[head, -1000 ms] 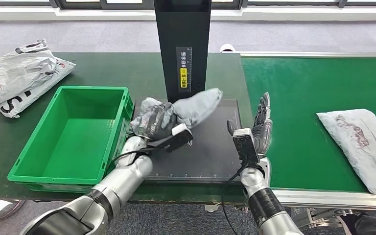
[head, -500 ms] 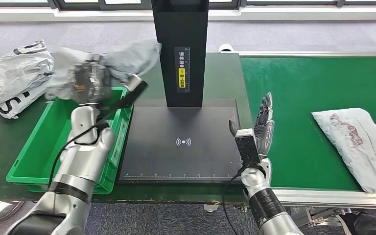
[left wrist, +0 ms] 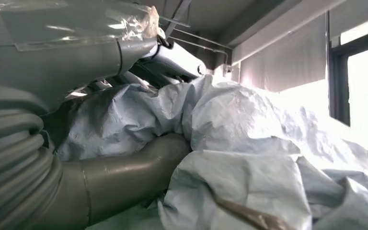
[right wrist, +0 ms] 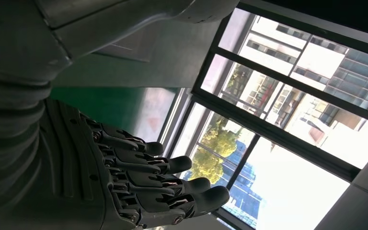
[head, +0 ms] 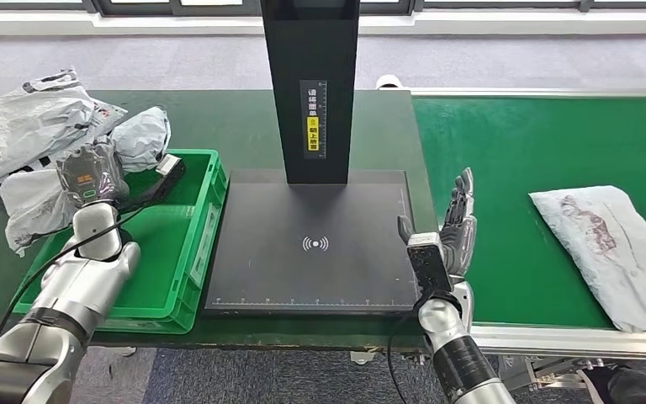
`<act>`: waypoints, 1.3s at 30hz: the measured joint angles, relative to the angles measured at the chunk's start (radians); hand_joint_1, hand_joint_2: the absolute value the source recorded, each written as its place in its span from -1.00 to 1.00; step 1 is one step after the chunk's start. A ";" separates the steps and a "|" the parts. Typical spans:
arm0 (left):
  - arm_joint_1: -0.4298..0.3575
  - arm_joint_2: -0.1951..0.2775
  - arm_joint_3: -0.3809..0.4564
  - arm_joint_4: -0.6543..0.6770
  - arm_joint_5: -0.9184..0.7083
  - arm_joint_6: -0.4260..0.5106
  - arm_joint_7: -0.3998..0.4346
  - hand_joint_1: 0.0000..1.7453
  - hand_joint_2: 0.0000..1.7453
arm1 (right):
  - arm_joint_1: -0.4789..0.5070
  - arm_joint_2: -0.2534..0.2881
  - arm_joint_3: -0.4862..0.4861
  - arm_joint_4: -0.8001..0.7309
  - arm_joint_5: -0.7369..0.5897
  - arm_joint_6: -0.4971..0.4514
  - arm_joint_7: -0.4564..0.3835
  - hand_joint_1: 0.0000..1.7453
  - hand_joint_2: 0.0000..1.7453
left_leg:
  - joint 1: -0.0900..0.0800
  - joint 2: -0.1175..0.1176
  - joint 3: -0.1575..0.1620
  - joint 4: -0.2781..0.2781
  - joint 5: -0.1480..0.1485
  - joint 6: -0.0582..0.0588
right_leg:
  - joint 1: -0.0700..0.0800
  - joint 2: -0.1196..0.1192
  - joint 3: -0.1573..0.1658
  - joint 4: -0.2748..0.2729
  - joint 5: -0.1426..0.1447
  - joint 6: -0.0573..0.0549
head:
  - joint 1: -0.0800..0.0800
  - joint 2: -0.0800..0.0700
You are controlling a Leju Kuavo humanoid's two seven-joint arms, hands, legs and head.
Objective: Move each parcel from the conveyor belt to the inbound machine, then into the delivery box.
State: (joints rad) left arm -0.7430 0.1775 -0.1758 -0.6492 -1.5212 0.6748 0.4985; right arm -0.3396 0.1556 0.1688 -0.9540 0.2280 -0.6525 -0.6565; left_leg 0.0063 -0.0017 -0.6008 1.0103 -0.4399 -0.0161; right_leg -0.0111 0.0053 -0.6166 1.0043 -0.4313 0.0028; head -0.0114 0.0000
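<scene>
The left hand point(head: 92, 172) grips a crumpled grey plastic mailer parcel point(head: 139, 135), its thick grey thumb point(left wrist: 124, 172) and fingers wrapped into the folds, as the left wrist view shows close up. Hand and parcel sit above the far left corner of the green plastic delivery box point(head: 193, 244), with part of the parcel trailing out over the box's left rim. Just beyond it, on the dark green bench point(head: 219, 122), lies a white plastic mailer bag with black and red print point(head: 25, 126). To the right of the box, touching its side, is the flat black scanning pad of the inbound machine point(head: 315, 244), with the machine's black upright column point(head: 311, 84) rising from its far edge. The right hand point(head: 454, 227) stands upright at the pad's right edge, fingers point(right wrist: 172, 184) straight and spread, holding nothing. Further right, on the green conveyor belt point(head: 513, 168), a second flat grey mailer parcel with a reddish print point(head: 618, 252) lies near the belt's right end, well apart from the hand.
</scene>
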 joint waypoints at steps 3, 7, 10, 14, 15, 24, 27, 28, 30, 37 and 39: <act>-0.030 0.000 0.001 0.094 0.005 -0.177 -0.022 -0.06 1.00 | 0.006 -0.002 0.000 -0.011 0.011 0.008 0.011 -1.00 1.00 | 0.000 0.000 0.000 0.000 0.000 0.000 | 0.000 0.000 0.000 0.000 0.000 0.000 | 0.000 0.000; -0.045 -0.018 0.051 0.198 0.111 -0.476 -0.205 -1.00 -0.50 | 0.017 -0.011 -0.007 -0.022 0.021 0.023 0.013 -1.00 1.00 | 0.000 0.001 0.000 0.000 0.000 -0.001 | 0.000 0.001 -0.001 0.000 0.001 -0.001 | 0.000 0.000; -0.046 -0.043 0.131 0.229 0.243 -0.486 -0.357 -1.00 -1.00 | 0.033 -0.022 -0.014 -0.037 0.026 0.026 0.025 -1.00 1.00 | 0.000 -0.002 -0.001 0.000 0.000 -0.001 | 0.001 -0.002 0.000 0.000 0.001 -0.001 | 0.000 0.000; -0.048 -0.059 0.189 0.237 0.329 -0.419 -0.427 -1.00 -1.00 | 0.046 -0.027 -0.021 -0.051 0.034 0.034 0.048 -1.00 1.00 | 0.000 -0.006 -0.002 0.001 0.001 0.000 | 0.001 -0.005 0.000 0.000 0.000 -0.001 | 0.000 0.000; -0.048 -0.059 0.189 0.237 0.329 -0.419 -0.427 -1.00 -1.00 | 0.046 -0.027 -0.021 -0.051 0.034 0.034 0.048 -1.00 1.00 | 0.000 -0.006 -0.002 0.001 0.001 0.000 | 0.001 -0.005 0.000 0.000 0.000 -0.001 | 0.000 0.000; -0.079 -0.145 0.438 0.141 0.871 -0.104 -0.929 -1.00 -1.00 | 0.072 -0.033 -0.023 -0.080 0.064 0.026 0.083 -1.00 1.00 | -0.001 -0.001 -0.002 0.001 -0.001 0.000 | 0.000 -0.002 -0.001 0.000 0.001 0.000 | 0.000 0.000; -0.080 -0.169 0.483 0.086 1.035 -0.066 -1.047 -1.00 -1.00 | 0.063 -0.034 -0.023 -0.072 0.066 0.021 0.083 -1.00 1.00 | -0.001 0.000 -0.002 0.001 0.000 -0.001 | 0.001 -0.001 -0.001 0.000 0.001 0.000 | 0.000 0.000; -0.080 -0.172 0.484 0.078 1.051 -0.063 -1.056 -1.00 -1.00 | 0.061 -0.034 -0.023 -0.069 0.065 0.020 0.082 -1.00 1.00 | -0.001 0.000 -0.001 0.001 0.000 -0.001 | 0.001 -0.001 -0.001 0.000 0.001 0.000 | 0.000 0.000; -0.078 -0.176 0.484 0.064 1.095 -0.068 -1.076 -1.00 -1.00 | 0.058 -0.034 -0.023 -0.064 0.065 0.020 0.082 -1.00 1.00 | -0.001 0.000 -0.001 0.001 0.000 -0.001 | 0.001 -0.001 -0.001 0.000 0.001 -0.001 | 0.000 0.000; -0.065 -0.194 0.459 0.047 1.235 -0.350 -1.063 -1.00 -1.00 | 0.040 -0.036 -0.023 -0.038 0.075 0.003 0.092 -1.00 1.00 | -0.001 0.000 -0.001 0.001 0.000 -0.001 | 0.001 -0.001 -0.001 0.000 0.001 -0.001 | 0.000 0.000; -0.056 -0.209 0.432 0.047 1.266 -0.478 -1.049 -1.00 -1.00 | 0.031 -0.039 -0.025 -0.026 0.089 -0.003 0.103 -1.00 1.00 | -0.001 -0.001 -0.002 0.001 0.000 -0.001 | 0.000 -0.001 -0.001 0.000 0.001 -0.001 | 0.000 0.000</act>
State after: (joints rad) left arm -0.7995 -0.0315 0.2566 -0.6019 -0.2557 0.1970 -0.5507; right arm -0.3088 0.1163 0.1440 -0.9795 0.3170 -0.6554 -0.5538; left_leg 0.0054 -0.0026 -0.6024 1.0109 -0.4401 -0.0170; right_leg -0.0111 0.0039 -0.6176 1.0045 -0.4303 0.0022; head -0.0113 0.0000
